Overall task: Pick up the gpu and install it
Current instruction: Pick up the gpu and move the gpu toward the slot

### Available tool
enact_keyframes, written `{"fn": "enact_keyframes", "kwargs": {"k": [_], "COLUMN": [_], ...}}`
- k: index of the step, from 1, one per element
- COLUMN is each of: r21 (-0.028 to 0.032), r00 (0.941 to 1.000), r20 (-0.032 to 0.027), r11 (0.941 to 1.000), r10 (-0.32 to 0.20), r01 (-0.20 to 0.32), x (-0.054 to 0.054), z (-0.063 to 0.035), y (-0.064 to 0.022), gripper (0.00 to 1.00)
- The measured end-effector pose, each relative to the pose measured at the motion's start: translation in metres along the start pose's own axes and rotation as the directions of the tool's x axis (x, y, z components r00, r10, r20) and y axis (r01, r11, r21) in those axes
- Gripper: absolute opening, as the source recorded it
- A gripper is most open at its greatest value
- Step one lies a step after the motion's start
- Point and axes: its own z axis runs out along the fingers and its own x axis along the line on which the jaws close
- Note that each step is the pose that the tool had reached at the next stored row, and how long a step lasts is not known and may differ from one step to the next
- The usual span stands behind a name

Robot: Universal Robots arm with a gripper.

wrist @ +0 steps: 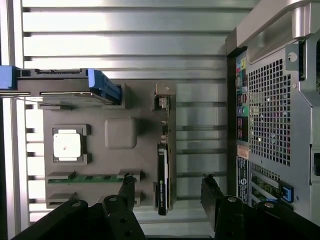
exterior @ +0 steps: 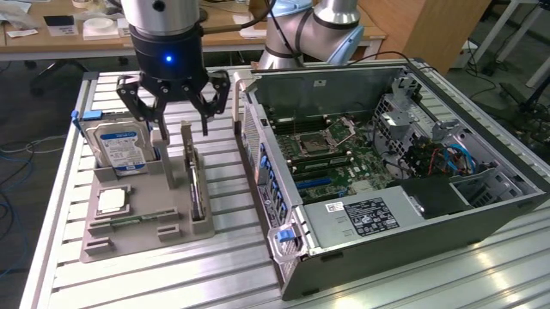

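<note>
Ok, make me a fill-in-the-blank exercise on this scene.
1. The gripper hangs above the holder with its jaws ____.
2. The gpu stands on its ____ in the holder.
3. The hard drive has a ____ label.
4. The case sits to the exterior view's ____ of the holder.
Answers: open; edge; blue; right.

Saw the gpu (exterior: 193,183) on edge in the tray (exterior: 142,209), hard drive (exterior: 120,145) at the exterior view's left, computer case (exterior: 481,225) at its right, gripper (exterior: 182,127) above.
</note>
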Motion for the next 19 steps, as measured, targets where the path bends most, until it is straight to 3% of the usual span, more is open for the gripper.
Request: {"fn": "enact_keyframes", "kwargs": {"k": [19], "r21": [0.0000], "r00": [1.0000], "r20": [0.0000], "r11": [1.0000], "r10": [0.000], "r01": [0.000], "x": [0.000], "z": [0.0176], "y": [-0.0009], "gripper": [0.65]}}
